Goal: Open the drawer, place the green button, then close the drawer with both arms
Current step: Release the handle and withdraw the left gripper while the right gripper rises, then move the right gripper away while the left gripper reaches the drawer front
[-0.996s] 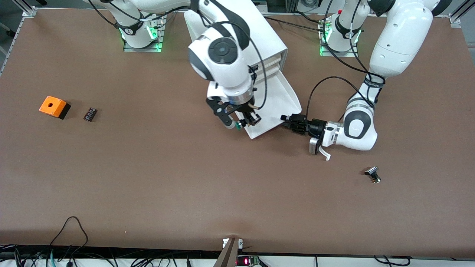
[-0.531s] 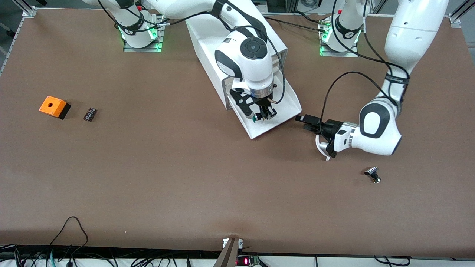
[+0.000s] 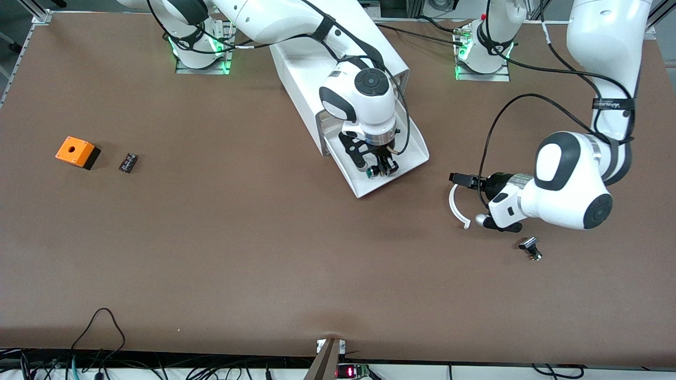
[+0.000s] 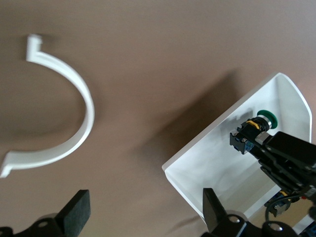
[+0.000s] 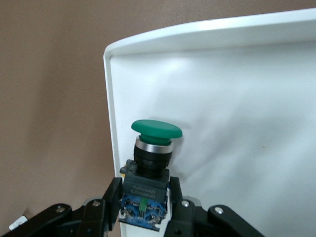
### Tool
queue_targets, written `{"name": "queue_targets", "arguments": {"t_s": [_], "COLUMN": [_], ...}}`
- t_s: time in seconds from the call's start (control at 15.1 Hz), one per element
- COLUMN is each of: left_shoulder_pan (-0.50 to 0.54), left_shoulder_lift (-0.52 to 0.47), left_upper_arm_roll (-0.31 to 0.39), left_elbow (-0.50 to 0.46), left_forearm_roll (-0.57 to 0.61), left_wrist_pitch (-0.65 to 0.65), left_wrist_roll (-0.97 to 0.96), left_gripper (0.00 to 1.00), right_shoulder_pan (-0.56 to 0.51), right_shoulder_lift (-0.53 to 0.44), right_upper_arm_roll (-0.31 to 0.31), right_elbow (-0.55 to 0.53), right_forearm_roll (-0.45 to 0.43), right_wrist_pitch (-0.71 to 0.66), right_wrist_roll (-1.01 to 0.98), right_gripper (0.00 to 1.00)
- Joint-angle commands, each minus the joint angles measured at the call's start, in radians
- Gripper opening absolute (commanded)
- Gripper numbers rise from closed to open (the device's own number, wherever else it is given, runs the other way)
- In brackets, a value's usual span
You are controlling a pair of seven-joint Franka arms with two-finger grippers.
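Right hand (image 3: 378, 170) clamped on the button (image 5: 150, 158) over the open drawer (image 3: 409, 138): best lowered onto the tray floor before releasing; left hand (image 4: 143, 217), fingers apart, moving over the table (image 3: 211, 237) beside it.

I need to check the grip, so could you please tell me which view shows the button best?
The right wrist view: the button shows clearly in it, clamped in the right gripper over the drawer. The left wrist view shows it sideways; the front view, barely.
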Motion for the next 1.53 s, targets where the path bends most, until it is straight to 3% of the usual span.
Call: {"name": "queue_targets", "arguments": {"t_s": [0.0,0.33,0.46,0.8,1.0,1.19,1.46], "left_shoulder_pan": [-0.005,-0.024,-0.002,-0.028,-0.039,-0.063,-0.175], "left_shoulder_lift": [0.006,0.018,0.050,0.047,-0.012,-0.073,-0.071], "left_upper_arm_roll": [-0.006,-0.004,-0.004,-0.014,-0.015,-0.026,-0.030], "left_elbow": [0.146,0.331,0.405,0.385,0.256,0.079,-0.091], "left_forearm_roll": [0.119,0.357,0.379,0.391,0.383,0.383,0.382], "left_wrist_pitch": [-0.087,-0.158,-0.142,-0.139,-0.043,0.138,0.412], "left_wrist_roll": [-0.155,-0.180,-0.155,-0.253,-0.330,-0.426,-0.696], "left_gripper": [1.00,1.00,1.00,0.99,0.98,0.98,0.98], "right_shoulder_pan": [0.009,-0.003,-0.042,-0.176,-0.266,-0.364,-0.515], "right_shoulder_lift": [0.020,0.002,-0.026,-0.148,-0.224,-0.300,-0.376], "right_upper_arm_roll": [-0.006,-0.023,-0.025,-0.011,-0.011,-0.014,-0.019], "right_elbow": [0.039,0.044,0.045,0.042,0.038,0.030,0.026], "right_forearm_roll": [-0.020,-0.020,-0.014,0.100,0.172,0.228,0.298], "right_wrist_pitch": [0.005,-0.031,-0.056,-0.155,-0.258,-0.384,-0.536], "right_wrist_roll": [0.029,0.015,-0.038,-0.336,-0.556,-0.822,-1.146], "right_gripper": [0.99,1.00,1.00,1.00,1.00,1.00,1.00]}}
